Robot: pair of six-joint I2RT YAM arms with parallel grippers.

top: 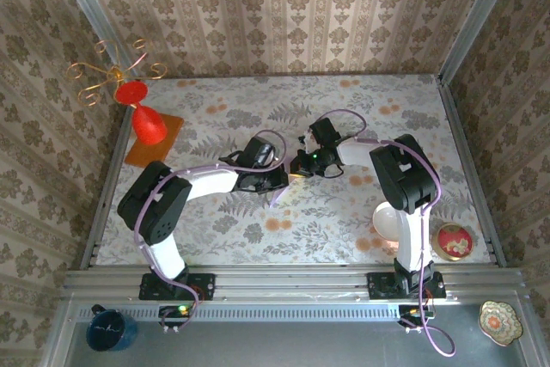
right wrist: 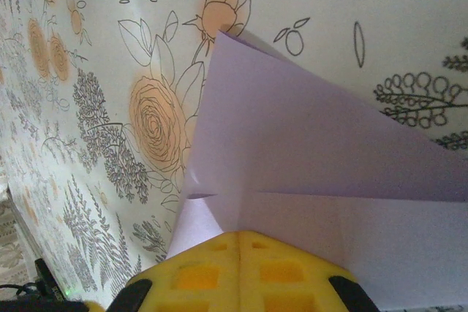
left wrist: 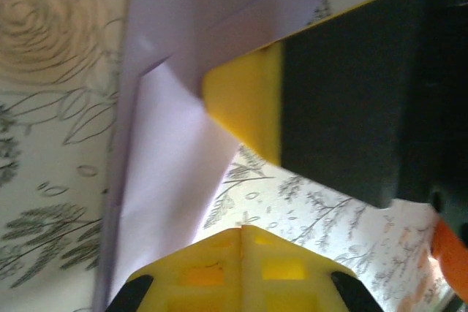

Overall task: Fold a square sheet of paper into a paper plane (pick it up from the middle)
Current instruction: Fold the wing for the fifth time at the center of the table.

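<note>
The pale lilac creased sheet of paper looks thin, matt and smooth, with sharp fold lines. The left end effector and the right end effector have yellow fingers of matt moulded plastic, and the right one's are backed by dull black plastic. The desk wears a floral printed cloth with a flat, unshiny finish. The red cone-shaped vase is glossy, the orange square mat matt, the silver rail brushed metal, the small white bowl shiny.

Far left: red cone vase standing on orange mat. Near right: white bowl, red dish beside it. Near-left ledge: blue mug.
</note>
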